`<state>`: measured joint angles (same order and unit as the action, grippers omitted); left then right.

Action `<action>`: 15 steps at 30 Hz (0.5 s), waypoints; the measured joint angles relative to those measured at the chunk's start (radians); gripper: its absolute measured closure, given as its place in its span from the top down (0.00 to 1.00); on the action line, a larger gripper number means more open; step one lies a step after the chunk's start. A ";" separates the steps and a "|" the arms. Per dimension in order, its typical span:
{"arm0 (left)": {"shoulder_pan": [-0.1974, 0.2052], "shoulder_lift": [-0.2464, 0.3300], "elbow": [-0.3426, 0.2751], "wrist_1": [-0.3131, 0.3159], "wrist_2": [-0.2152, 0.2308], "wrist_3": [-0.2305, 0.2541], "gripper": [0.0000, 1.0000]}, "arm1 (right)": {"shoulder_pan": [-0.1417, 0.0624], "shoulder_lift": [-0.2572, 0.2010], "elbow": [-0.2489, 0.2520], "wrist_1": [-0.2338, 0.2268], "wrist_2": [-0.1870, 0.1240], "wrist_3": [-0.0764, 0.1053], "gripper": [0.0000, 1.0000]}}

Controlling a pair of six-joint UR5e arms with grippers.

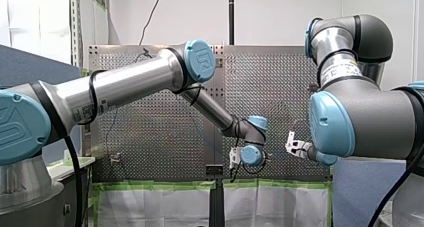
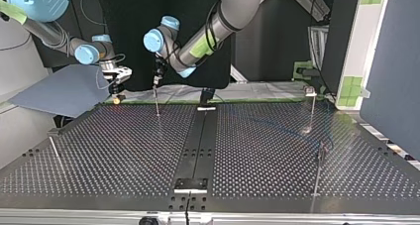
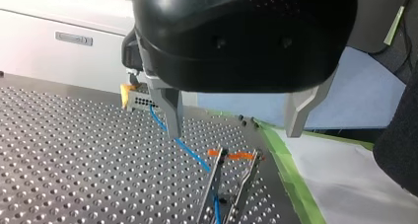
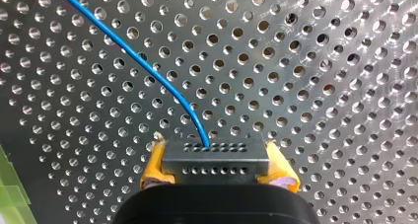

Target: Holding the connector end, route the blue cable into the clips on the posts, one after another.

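In the right wrist view my right gripper (image 4: pixel 217 170) is shut with its yellow pads (image 4: pixel 154 166) on the grey connector (image 4: pixel 215 157). The blue cable (image 4: pixel 148 71) leaves the connector and runs out over the perforated table. My left gripper (image 3: pixel 234 134) is open, its metal fingers (image 3: pixel 170 110) hanging just above a post's clip (image 3: pixel 231 157) with orange tips. The blue cable (image 3: pixel 190 152) drops between that clip's prongs. In the top view my right gripper (image 2: pixel 117 85) hangs near the table's far edge, beside my left gripper (image 2: pixel 157 79), which is over the thin post (image 2: pixel 157 103).
More thin posts stand at the top view's left (image 2: pixel 53 148), far right (image 2: pixel 312 108) and near right (image 2: pixel 319 168). A dark rail (image 2: pixel 198 140) runs down the table's middle. Green tape (image 3: pixel 291 169) marks the table's edge, with a grey-blue panel (image 2: pixel 64 91) beyond it.
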<state>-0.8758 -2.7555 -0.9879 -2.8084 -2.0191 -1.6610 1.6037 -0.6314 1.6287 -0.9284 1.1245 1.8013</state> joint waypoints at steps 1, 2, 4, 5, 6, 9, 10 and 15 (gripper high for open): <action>-0.001 0.000 0.000 0.000 0.000 -0.001 0.99 | 0.000 0.000 0.000 0.000 0.000 0.000 0.00; -0.001 0.000 0.000 0.000 0.001 -0.001 0.99 | 0.000 0.000 0.000 0.001 0.000 0.000 0.00; -0.002 0.000 0.000 0.000 0.001 -0.002 0.99 | 0.000 0.000 0.000 0.001 0.000 0.000 0.00; -0.002 0.000 0.000 0.001 0.001 -0.003 0.99 | 0.000 0.000 0.000 0.001 0.000 0.000 0.00; -0.002 0.000 0.000 0.002 0.001 -0.003 0.99 | 0.000 0.000 0.000 0.001 0.000 0.000 0.00; -0.001 0.000 0.000 0.003 0.001 -0.008 0.99 | 0.000 0.000 0.000 0.001 0.000 0.000 0.00; -0.001 0.000 0.000 0.004 0.001 -0.010 0.99 | 0.000 0.000 0.000 0.000 0.000 0.000 0.00; -0.001 0.000 0.000 0.002 0.000 -0.019 0.99 | 0.000 0.000 0.000 0.000 0.000 0.001 0.00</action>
<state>-0.8764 -2.7559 -0.9880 -2.8066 -2.0191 -1.6804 1.6033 -0.6314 1.6288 -0.9282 1.1246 1.8025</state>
